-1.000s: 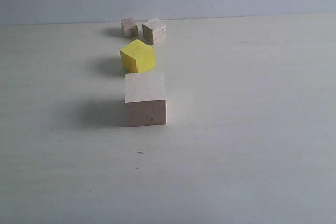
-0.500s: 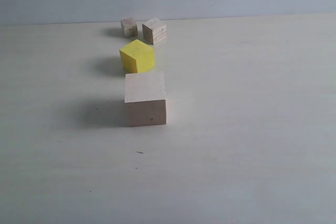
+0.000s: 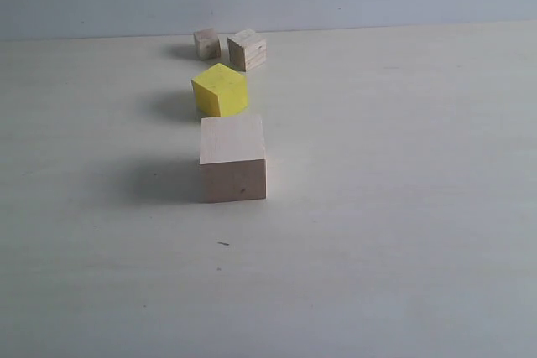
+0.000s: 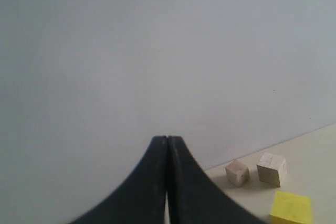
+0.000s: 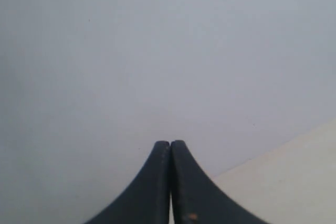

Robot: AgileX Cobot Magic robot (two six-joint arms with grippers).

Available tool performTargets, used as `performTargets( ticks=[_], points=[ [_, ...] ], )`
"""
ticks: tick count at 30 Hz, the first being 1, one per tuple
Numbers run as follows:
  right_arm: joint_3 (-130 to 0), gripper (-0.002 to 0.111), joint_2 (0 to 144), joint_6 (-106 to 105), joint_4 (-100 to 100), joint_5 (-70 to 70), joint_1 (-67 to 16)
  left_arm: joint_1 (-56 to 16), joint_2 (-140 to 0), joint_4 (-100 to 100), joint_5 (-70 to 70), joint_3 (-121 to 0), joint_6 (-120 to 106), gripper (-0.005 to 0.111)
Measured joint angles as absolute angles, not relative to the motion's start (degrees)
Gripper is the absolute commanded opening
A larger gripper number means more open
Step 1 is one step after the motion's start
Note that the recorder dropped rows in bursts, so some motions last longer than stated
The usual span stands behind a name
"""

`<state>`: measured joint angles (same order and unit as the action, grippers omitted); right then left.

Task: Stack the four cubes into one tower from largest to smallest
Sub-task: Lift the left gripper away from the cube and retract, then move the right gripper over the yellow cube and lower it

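You have both grippers closed and empty: on the left gripper (image 4: 167, 145) and the right gripper (image 5: 170, 148) the two dark fingers are pressed together. The large pale wood cube (image 3: 232, 161) stands on the table (image 3: 403, 207), and the yellow cube (image 3: 220, 90) sits just behind it, not touching it. Farther behind it, well apart, are the smaller wood cube (image 3: 247, 49) and the smallest wood cube (image 3: 206, 43), close together; all four rest separately on the table.
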<state>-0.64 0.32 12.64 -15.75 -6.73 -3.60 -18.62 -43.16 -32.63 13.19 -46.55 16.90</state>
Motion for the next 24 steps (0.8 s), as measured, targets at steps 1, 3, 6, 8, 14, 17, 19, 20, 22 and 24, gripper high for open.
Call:
performTargets(
  ticks=[1, 3, 6, 8, 14, 17, 19, 20, 22, 24],
  points=[
    [-1.3, 0.0, 0.3, 12.6, -14.6, -6.7, -3.6, -18.2, -43.2, -32.6, 12.9, -46.4, 17.2, 0.0],
    [-3.3, 0.0, 0.3, 12.6, -13.4, -6.7, -3.6, -17.3, -43.2, -32.6, 11.7, -45.3, 17.6, 0.0],
    [-7.1, 0.0, 0.7, 12.9, -12.7, -6.9, -3.6, -16.7, -43.2, -32.6, 10.5, -42.9, 18.9, 0.0],
    [-10.2, 0.0, 2.5, 13.0, -12.0, -7.2, -3.6, -16.7, -43.2, -32.6, 9.3, -40.8, 20.0, 0.0],
    [-21.8, 0.0, 15.1, 13.2, -6.0, -5.9, -3.6, -16.7, -43.2, -32.5, 7.1, -37.6, 24.1, 0.0],
    [-31.8, 0.0, 26.1, 13.3, -1.5, -1.5, -3.6, -16.7, -43.2, -32.9, 6.2, -37.5, 24.8, 0.0],
    [-40.1, 0.0, 34.9, 12.6, -0.5, 4.4, -4.7, -16.7, -43.2, -33.2, 4.2, -37.5, 25.4, 0.0],
    [-42.4, 0.0, 38.1, 11.3, -0.5, 6.3, -6.1, -16.7, -43.2, -33.2, 2.9, -37.5, 25.5, 0.0],
    [-48.3, 0.0, 47.8, 3.5, -1.2, 10.5, -12.2, -16.7, -43.2, -33.3, -0.8, -37.5, 25.7, 0.0],
    [-52.3, 0.0, 57.5, -4.9, -3.2, 14.5, -19.1, -16.3, -44.0, -33.5, -1.9, -38.9, 25.0, 0.0]
  ],
)
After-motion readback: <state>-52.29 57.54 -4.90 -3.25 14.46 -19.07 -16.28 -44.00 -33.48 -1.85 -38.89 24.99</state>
